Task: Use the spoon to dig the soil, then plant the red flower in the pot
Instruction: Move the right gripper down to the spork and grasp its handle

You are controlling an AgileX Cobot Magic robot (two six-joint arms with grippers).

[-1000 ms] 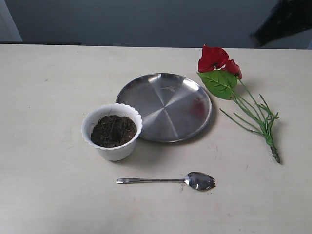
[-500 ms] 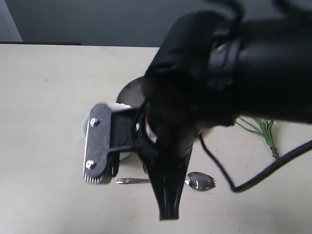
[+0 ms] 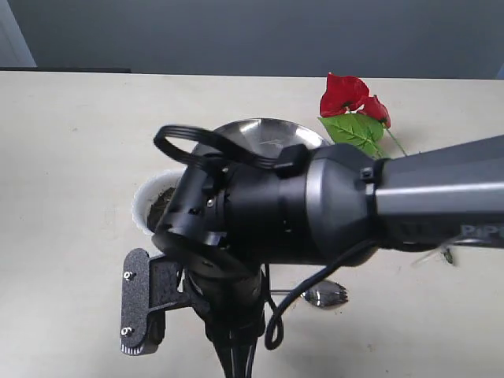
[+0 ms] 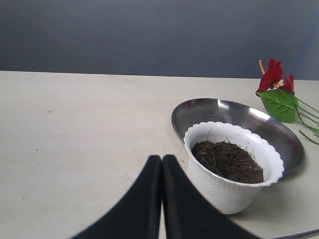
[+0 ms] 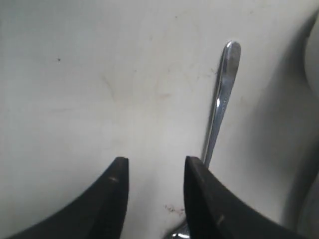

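Right gripper has swung in low over the table since a second ago, fingers apart, spoon lying just beside them, ungrasped. We judge digging not begun. Left gripper: fingers together, empty. Farther: pot, soil undisturbed; red flower lying beyond the plate.

Only partial, unreadable lettering on the arm.

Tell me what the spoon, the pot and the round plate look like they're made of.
Spoon: polished metal, probably steel; its handle gleams with bright streaks. Pot: matte white, plastic or ceramic, can't tell which; scalloped rim, no gloss. Plate: brushed steel by the look; its silvery surface throws soft reflections.
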